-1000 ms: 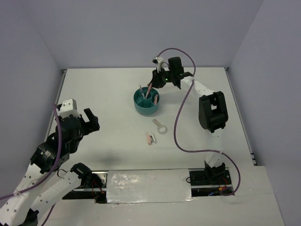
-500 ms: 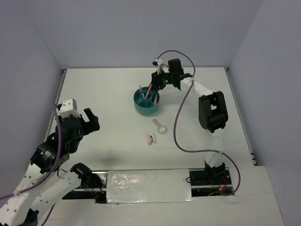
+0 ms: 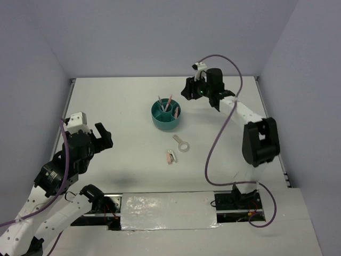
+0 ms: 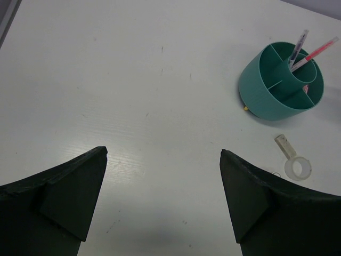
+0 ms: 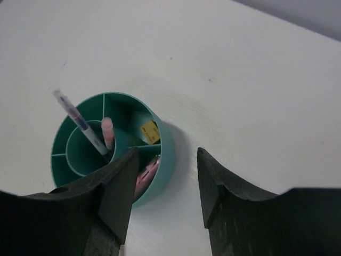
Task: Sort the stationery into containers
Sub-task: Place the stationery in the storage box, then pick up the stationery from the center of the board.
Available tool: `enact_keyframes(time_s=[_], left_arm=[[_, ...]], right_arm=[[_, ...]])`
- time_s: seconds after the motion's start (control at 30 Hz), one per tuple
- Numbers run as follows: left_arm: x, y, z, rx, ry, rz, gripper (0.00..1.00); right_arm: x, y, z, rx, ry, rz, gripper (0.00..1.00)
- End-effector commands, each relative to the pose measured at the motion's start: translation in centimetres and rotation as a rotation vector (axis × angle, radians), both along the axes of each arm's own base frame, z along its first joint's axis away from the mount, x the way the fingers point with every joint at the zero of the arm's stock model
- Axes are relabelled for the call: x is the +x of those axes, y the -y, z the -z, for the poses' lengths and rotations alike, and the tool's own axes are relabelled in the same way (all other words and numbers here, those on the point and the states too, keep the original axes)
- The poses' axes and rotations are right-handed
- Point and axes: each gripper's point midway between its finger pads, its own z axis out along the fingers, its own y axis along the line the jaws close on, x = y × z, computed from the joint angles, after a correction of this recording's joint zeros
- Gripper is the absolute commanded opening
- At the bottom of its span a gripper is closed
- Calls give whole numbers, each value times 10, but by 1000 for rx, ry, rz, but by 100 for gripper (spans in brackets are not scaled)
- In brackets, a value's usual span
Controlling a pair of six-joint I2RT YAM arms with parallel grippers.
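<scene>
**Top view.** A round teal organiser (image 3: 165,120) stands on the white tabletop (image 3: 122,101), a little toward 12 o'clock from its centre. A pink pen (image 3: 169,102) and a grey pen (image 3: 161,103) lean out of its central cup, tilted apart. The right claw (image 3: 187,90) hangs at 2 o'clock from the organiser, near its rim but clear of it. The left claw (image 3: 102,136) is at 8 o'clock from the organiser, well apart from it. A clear tape ring (image 3: 184,146) lies at 5 o'clock from the organiser, with a small pale tab (image 3: 176,139) just beside it. A pink-white clip (image 3: 170,157) lies at 6 o'clock, near the ring.

**Left wrist view.** The left claw (image 4: 162,160) is spread wide and holds nothing; only bare tabletop shows between its dark fingers (image 4: 64,197). The organiser (image 4: 266,93) sits at 2 o'clock, the tape ring (image 4: 297,168) and pale tab (image 4: 283,145) at 3 o'clock.

**Right wrist view.** The right claw (image 5: 166,176) has its jaws parted and empty, beside the organiser. Both pens stand in the central cup, the grey pen (image 5: 77,120) leaning toward 10 o'clock. A small yellow piece (image 5: 149,131) lies in an outer compartment at 2 o'clock from the cup. A pink item (image 5: 146,170) lies in the next compartment, at 4 o'clock, partly hidden by a finger (image 5: 109,202).
</scene>
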Motion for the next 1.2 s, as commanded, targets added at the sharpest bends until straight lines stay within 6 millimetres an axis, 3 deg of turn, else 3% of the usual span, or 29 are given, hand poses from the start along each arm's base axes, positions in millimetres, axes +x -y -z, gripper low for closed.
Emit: enact_keyframes(time_s=[0.0, 0.03, 0.07, 0.1, 0.13, 0.17, 0.2, 0.27, 0.37, 0.5, 0.6, 0.87, 1.17], left_arm=[[2, 0, -7, -8, 39, 5, 99], [2, 0, -7, -9, 39, 5, 99], [2, 0, -8, -9, 41, 5, 99], [2, 0, -7, -9, 40, 7, 99], [2, 0, -7, -9, 41, 7, 99], [2, 1, -7, -11, 40, 8, 99], [2, 1, -8, -11, 41, 10, 99], [3, 1, -7, -10, 39, 12, 99], [2, 2, -7, -12, 39, 12, 99], [1, 1, -9, -17, 47, 10, 99], [1, 1, -9, -18, 50, 14, 99], [1, 2, -9, -18, 51, 20, 99], [2, 4, -8, -17, 47, 33, 99]], right_arm=[[-10, 30, -81, 64, 205, 175, 56], [-24, 34, -59, 54, 164, 177, 57], [-37, 30, -57, 62, 161, 140, 58], [-54, 27, -68, 72, 184, 100, 58], [-71, 22, -52, 26, 172, 26, 59], [-95, 0, -44, 0, 159, -93, 59], [-113, -5, -28, -67, 110, -117, 59], [-139, -18, 3, -264, 72, -140, 59], [-155, -24, 31, -401, 17, -93, 61], [-167, -36, 39, -421, 32, -78, 62], [-173, -44, 56, -435, 14, -96, 62], [-164, -46, 117, -563, -82, -79, 56], [-154, -49, 143, -591, -100, -69, 53]])
